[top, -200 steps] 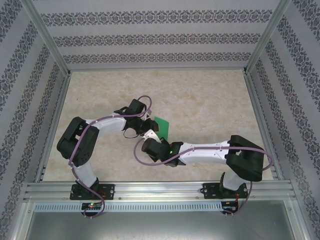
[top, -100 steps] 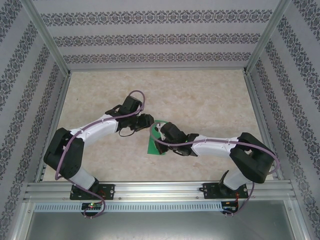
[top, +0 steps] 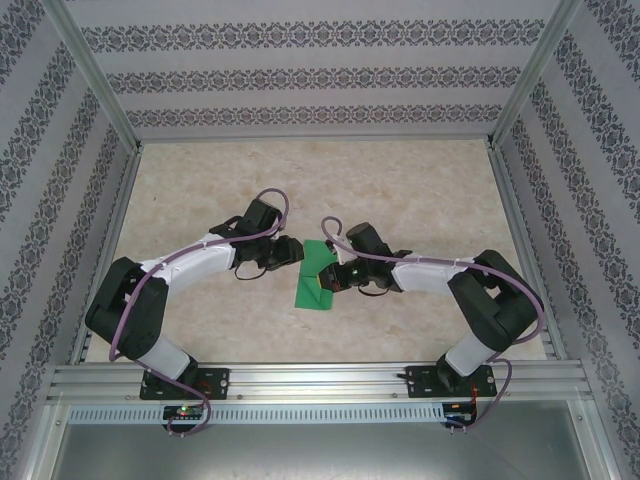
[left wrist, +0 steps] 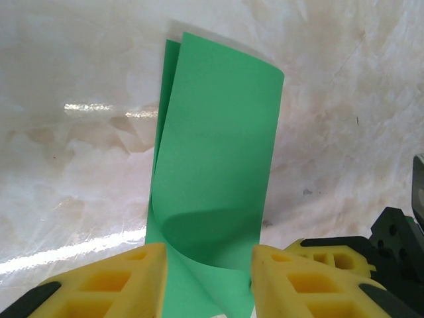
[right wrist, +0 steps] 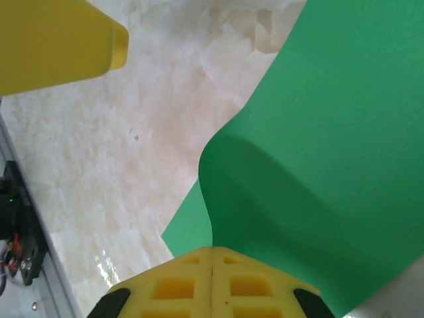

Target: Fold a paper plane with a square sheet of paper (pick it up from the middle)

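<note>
At the sheet's raised flap, right gripper: the yellow jaws are pressed tight together. The flap's edge runs down into their seam, so they appear to pinch the thin bright-green square sheet of paper there, likely to carry that layer over.
Left gripper: the yellow jaws stand part-way apart with nothing gripped. The curled-over paper lies in the gap between them, as if they are placed to steady or press the bend.
Sheet shape: one layer is doubled over another in a soft roll, not yet a flat crease. The lower layer's edge peeks out on one side.
Sheet position: at the middle of the pale marbled table, between the two wrists, with its lower part lying flat.
Arms: both reach inward from opposite sides and meet at the paper.
Step, judged: the first half-fold is made, with a corner now being folded over for the nose and no wings formed.
Risk: the layers sit slightly askew, so pressing now could set a crooked crease.
</note>
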### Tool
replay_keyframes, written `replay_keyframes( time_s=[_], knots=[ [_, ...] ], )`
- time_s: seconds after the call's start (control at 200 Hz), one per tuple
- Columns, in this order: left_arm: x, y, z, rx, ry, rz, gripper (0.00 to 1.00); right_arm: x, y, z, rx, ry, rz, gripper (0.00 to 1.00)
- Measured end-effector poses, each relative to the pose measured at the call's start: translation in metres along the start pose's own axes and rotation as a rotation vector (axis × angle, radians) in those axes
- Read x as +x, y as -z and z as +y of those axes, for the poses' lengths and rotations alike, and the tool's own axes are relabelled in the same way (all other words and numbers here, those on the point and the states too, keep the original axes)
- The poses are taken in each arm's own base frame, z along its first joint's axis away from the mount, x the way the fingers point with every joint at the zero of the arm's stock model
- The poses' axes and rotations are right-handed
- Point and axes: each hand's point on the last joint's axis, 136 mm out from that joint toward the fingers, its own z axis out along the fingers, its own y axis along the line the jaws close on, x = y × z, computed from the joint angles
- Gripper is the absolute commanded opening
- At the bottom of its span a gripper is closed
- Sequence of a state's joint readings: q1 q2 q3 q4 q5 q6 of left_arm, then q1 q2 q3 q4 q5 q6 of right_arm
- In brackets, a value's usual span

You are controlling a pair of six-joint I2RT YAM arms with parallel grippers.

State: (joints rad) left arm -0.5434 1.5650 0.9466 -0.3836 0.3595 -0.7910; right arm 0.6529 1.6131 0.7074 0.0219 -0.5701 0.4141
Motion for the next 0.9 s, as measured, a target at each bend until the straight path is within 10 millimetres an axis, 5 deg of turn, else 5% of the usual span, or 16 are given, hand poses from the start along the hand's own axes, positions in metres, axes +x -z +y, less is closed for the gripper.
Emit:
replay_keyframes(
  time_s=[0.215, 0.899],
  knots=[
    [0.004, 0.000, -0.002, 0.011, -0.012, 0.020, 0.39, 0.015, 0.003, 0.003, -0.025, 0.004, 0.086, 0.03],
    [0.020, -0.005, -0.011, 0.006, -0.069, 0.070, 0.39, -0.003, 0.003, -0.021, 0.093, 0.041, 0.121, 0.05]
  ],
)
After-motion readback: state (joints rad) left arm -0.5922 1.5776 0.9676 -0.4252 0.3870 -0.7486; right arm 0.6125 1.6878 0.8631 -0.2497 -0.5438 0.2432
